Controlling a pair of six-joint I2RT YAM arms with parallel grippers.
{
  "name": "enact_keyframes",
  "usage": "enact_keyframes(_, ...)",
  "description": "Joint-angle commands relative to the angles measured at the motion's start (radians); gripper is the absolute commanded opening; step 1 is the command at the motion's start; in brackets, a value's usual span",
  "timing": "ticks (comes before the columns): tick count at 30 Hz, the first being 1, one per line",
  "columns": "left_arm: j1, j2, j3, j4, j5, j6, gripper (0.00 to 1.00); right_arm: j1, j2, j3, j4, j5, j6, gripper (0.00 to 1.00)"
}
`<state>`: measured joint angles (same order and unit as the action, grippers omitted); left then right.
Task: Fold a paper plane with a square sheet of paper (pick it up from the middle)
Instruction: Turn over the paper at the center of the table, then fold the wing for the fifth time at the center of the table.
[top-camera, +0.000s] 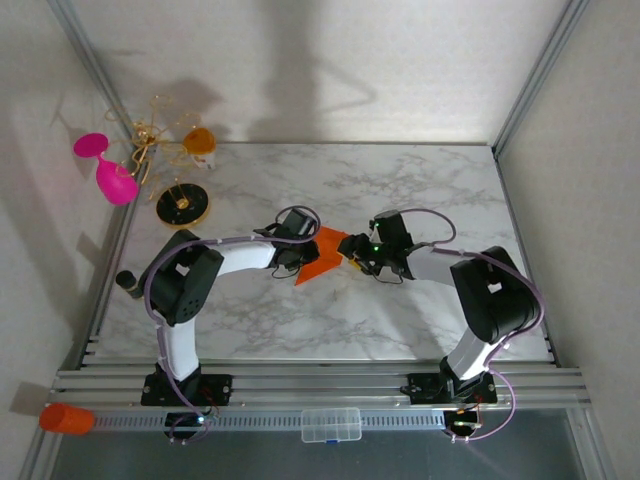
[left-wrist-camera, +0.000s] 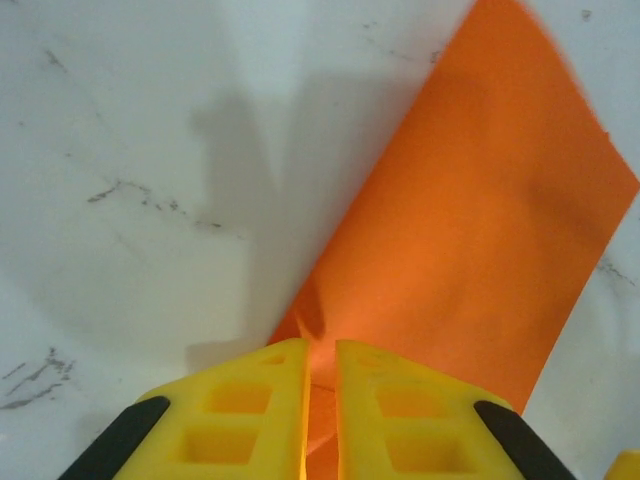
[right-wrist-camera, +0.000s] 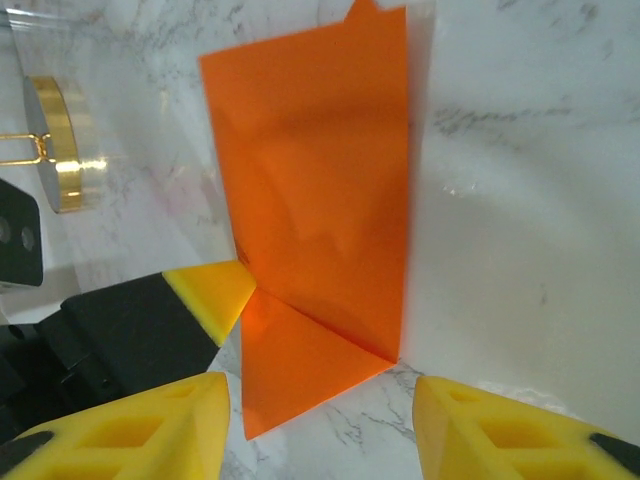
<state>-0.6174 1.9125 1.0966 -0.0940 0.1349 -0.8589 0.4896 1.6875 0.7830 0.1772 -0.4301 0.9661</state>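
The square sheet of paper (top-camera: 322, 256), thin, limp and partly folded, sits at the middle of the table (top-camera: 420, 180), one edge pinched by the clenched left gripper (left-wrist-camera: 320, 352), the right gripper (right-wrist-camera: 320, 398) gaping beside it; it likely crumples easily, so grip creased edges.

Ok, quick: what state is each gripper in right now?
Left gripper: jaws closed on the edge of the orange paper.
Right gripper: jaws open, holding nothing.
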Motion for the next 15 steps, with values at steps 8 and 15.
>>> enact_keyframes(8,0.016,0.025,-0.032,-0.052,-0.027,-0.037,0.14,0.069,0.086,0.060,-0.026,0.052,0.078,0.45)
enact_keyframes(15,0.016,0.022,-0.038,-0.051,-0.026,-0.035,0.14,0.073,0.115,0.089,-0.039,0.055,0.092,0.41)
